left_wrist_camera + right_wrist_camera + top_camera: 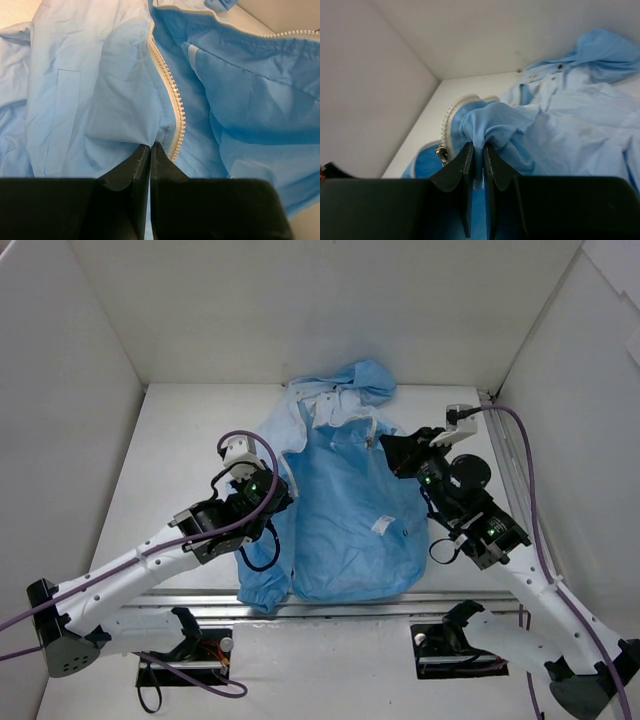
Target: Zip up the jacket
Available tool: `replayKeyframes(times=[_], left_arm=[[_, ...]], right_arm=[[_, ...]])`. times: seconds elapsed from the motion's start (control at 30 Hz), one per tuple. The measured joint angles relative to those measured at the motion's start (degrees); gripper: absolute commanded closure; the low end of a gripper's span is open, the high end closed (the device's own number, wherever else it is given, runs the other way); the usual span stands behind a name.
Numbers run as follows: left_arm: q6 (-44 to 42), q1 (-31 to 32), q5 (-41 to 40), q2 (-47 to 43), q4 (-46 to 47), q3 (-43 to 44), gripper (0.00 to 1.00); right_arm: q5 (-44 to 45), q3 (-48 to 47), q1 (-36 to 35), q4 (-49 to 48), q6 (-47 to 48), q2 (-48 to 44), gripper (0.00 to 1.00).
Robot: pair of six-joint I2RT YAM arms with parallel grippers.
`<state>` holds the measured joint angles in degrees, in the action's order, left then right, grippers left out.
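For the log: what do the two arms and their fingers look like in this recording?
Both the left arm and the right arm have white links with black joint housings. A purple cable loops along the left arm, and another runs along the right. Small green lights glow on the black wrist sections. The fingers are matte black wedges that taper to narrow tips.

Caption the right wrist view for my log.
Right tool shut on a bunched fold of the blue jacket beside its zipper.

White walls (320, 300) box a white tabletop (180, 440) at back and sides. A metal rail (330, 610) lines its near edge, a second rail (503, 445) its right.
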<state>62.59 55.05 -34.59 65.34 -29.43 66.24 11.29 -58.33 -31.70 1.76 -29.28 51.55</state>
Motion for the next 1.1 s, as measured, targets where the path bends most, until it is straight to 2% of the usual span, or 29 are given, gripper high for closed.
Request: replayKeyframes(times=[0.27, 0.6, 0.83, 0.97, 1.1], left_arm=[[-0.6, 0.0, -0.1, 0.0, 0.5, 0.0, 1.00], [-2.4, 0.0, -1.5, 0.1, 2.3, 0.4, 1.00], [-3.0, 0.0, -2.3, 0.2, 3.3, 2.2, 1.00], [-3.2, 0.0, -3.0, 0.9, 3.8, 3.4, 1.00], [-3.1, 0.0, -3.0, 2.4, 4.3, 4.7, 1.00]], right_arm=[[-17.7, 2.8, 4.3, -2.5, -3.1, -0.1, 1.00], [-27.1, 3.1, 5.6, -3.6, -5.3, 0.7, 1.00], [-28.2, 4.8, 5.5, -3.6, -5.5, 0.8, 1.00], [-24.2, 5.5, 2.9, -2.8, -5.3, 0.7, 1.00], [-17.2, 5.5, -3.4, -1.5, -4.5, 0.8, 1.00]])
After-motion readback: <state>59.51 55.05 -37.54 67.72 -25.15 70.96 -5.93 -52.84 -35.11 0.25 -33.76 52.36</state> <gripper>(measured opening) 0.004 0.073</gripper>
